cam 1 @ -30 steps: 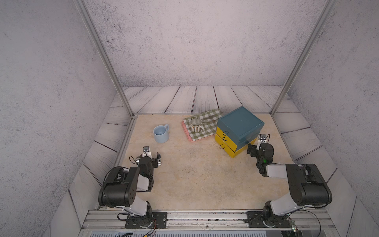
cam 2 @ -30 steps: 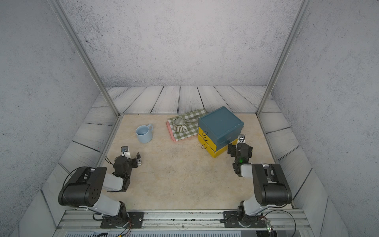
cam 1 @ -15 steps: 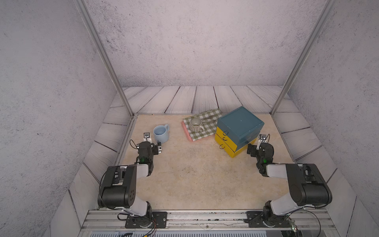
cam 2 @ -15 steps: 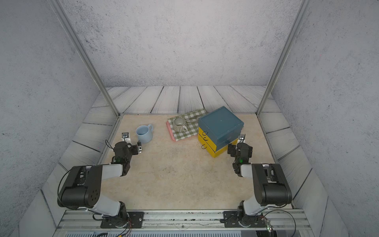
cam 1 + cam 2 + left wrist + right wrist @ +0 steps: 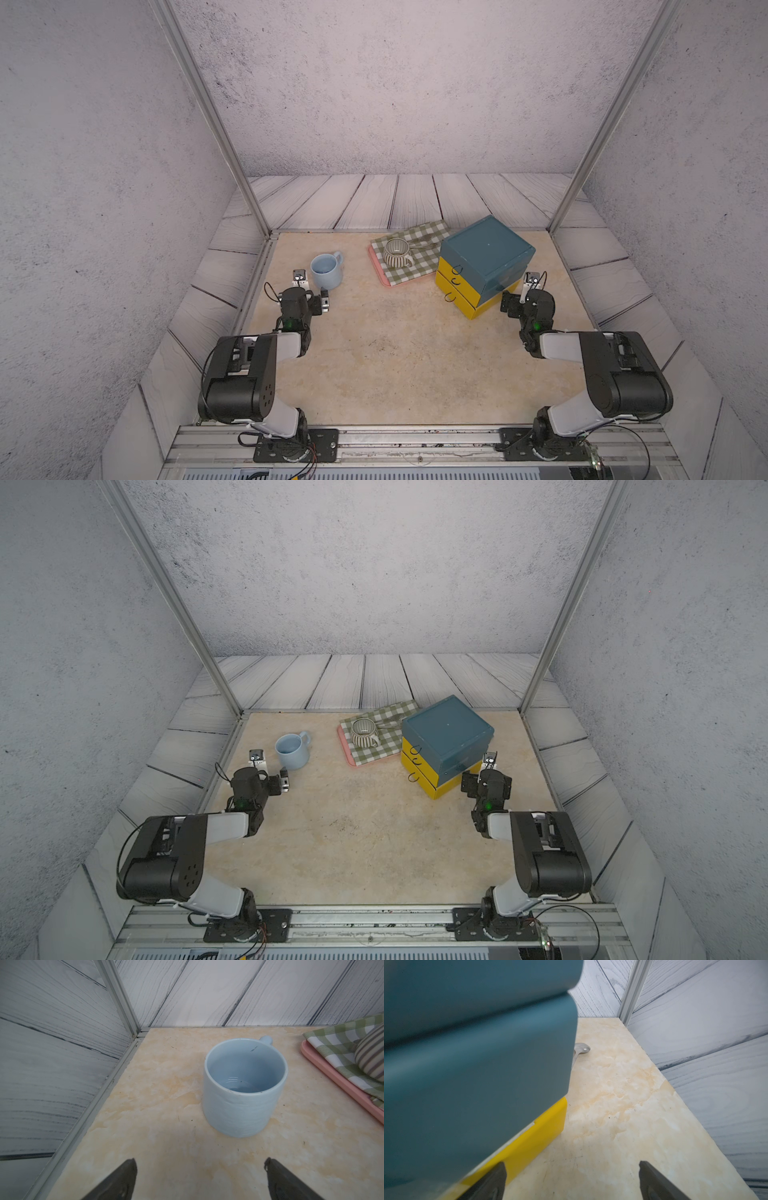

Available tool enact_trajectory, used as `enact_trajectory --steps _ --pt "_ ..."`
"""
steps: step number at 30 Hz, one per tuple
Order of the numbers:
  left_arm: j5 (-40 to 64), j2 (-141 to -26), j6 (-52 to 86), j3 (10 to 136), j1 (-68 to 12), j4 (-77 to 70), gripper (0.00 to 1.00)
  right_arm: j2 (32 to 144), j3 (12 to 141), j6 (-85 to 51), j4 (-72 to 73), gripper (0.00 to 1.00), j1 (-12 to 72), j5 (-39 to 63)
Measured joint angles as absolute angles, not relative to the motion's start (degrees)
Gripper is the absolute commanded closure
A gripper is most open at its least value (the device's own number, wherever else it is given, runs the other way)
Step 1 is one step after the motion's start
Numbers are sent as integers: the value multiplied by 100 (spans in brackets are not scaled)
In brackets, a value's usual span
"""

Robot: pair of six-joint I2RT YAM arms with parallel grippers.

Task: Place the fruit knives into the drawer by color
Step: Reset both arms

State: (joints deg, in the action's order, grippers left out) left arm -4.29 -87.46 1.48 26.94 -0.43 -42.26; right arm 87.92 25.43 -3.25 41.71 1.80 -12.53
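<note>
Counting one chest of drawers (three pulls [image 5: 456, 281]) | one mug [image 5: 327, 271] | one cup [image 5: 397, 252] | left fingers [image 5: 118, 1183] spread | right fingers [image 5: 488, 1185] spread

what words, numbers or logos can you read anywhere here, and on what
None readable: no words, numbers or logos on the mug, chest, cloth, striped cup or tray.
The mug's inner rim has only a small dark mark, not lettering.
</note>
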Motion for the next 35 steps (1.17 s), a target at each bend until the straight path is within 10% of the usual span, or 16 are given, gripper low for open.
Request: enact_trajectory --steps 15,35 --pt "-1157 -8790 436 1061 -38 -6193 1 8792 2543 -325 4171 1 180 -1251" --pt "-871 -8742 294 2674 -43 -4342 1 8792 2554 -322 4099 1 180 -1223"
